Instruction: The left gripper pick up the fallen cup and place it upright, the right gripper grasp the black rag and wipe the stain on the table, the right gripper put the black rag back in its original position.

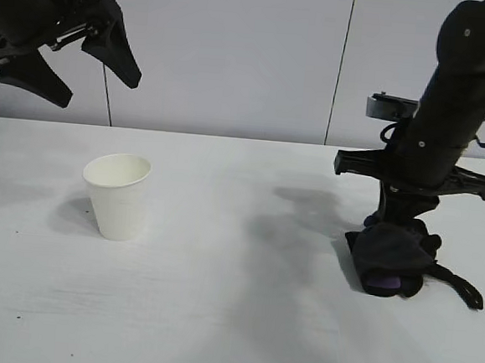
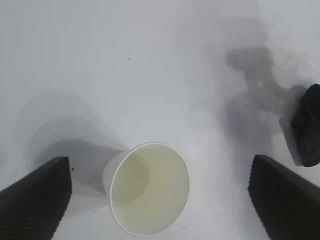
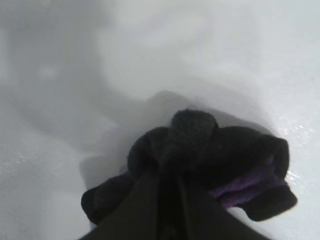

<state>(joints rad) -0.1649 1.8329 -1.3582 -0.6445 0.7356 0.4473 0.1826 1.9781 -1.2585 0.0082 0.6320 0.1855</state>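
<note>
- Black-charcoal soft rag [image 1: 392, 259] at 4 o'clock, pinched in closed right gripper [image 1: 396, 236]; release left.
- White paper cup [image 1: 117, 195] upright at 9 o'clock.
- Left gripper [image 1: 65, 60] wide open, empty.
- No stain visible.

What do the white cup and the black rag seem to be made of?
The cup looks like paper: thin matte white wall, rolled rim, cream inside; a coating cannot be told. The black rag, pinched in the right gripper, looks like soft fleecy cloth: fuzzy matte charcoal folds, with a purple layer showing inside.
</note>
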